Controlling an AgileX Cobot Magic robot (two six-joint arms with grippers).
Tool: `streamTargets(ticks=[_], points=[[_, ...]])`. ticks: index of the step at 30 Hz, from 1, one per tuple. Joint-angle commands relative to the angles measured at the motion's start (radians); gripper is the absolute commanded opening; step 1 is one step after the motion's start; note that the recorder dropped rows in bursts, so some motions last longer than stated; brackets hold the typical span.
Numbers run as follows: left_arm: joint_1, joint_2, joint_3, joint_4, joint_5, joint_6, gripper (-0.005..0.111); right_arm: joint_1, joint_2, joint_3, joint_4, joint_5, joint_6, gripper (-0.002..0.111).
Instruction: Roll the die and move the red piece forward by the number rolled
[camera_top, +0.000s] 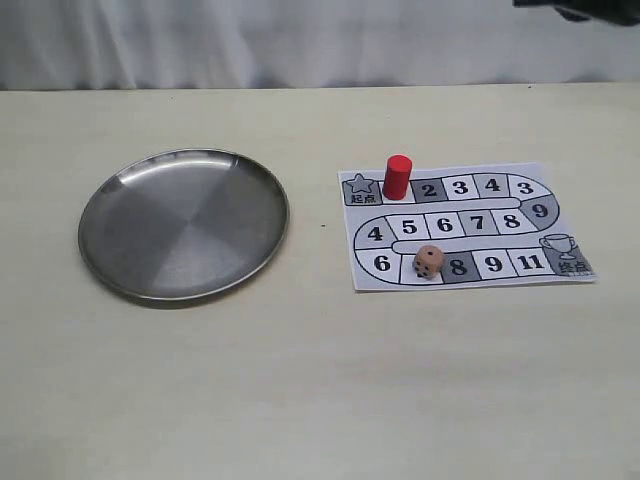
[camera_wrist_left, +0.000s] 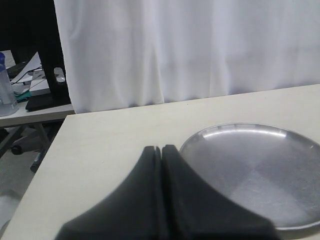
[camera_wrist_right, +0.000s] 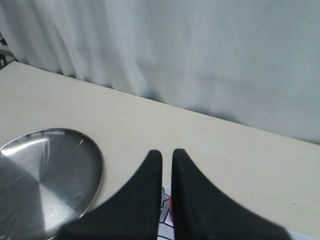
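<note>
The pale bench (camera_top: 320, 400) lies bare along its near side and in the strip between plate and board. The round metal plate (camera_top: 184, 222) sits on the left. The paper board (camera_top: 360, 270) lies well apart to its right.

The red piece (camera_top: 397, 177) stands upright, long axis vertical, on the square between the star and 2. The die (camera_top: 428, 262) rests on the bottom row between 6 and 8, dark pips facing the exterior camera.

The left tool (camera_wrist_left: 162, 148) is pressed together above the bench beside the plate's rim; its view misses the board. The right tool (camera_wrist_right: 167, 152) shows a narrow gap, empty, with a red sliver beyond it.
</note>
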Motion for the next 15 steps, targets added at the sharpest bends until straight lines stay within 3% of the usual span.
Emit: streamTargets(ticks=[1, 10, 13, 15], points=[[-0.009, -0.005, 0.002, -0.005, -0.017, -0.005, 0.0, 0.0, -0.189, 0.259, 0.103, -0.149, -0.023, 0.004], [-0.009, -0.005, 0.002, -0.005, -0.017, -0.005, 0.0, 0.0, -0.583, 0.815, 0.198, -0.402, 0.016, 0.004], [-0.009, -0.005, 0.002, -0.005, -0.017, -0.005, 0.0, 0.0, -0.723, 0.946, 0.25, -0.406, 0.028, 0.004], [-0.009, -0.005, 0.002, -0.005, -0.017, -0.005, 0.0, 0.0, -0.79, 1.001, 0.189, -0.399, 0.049, 0.004]])
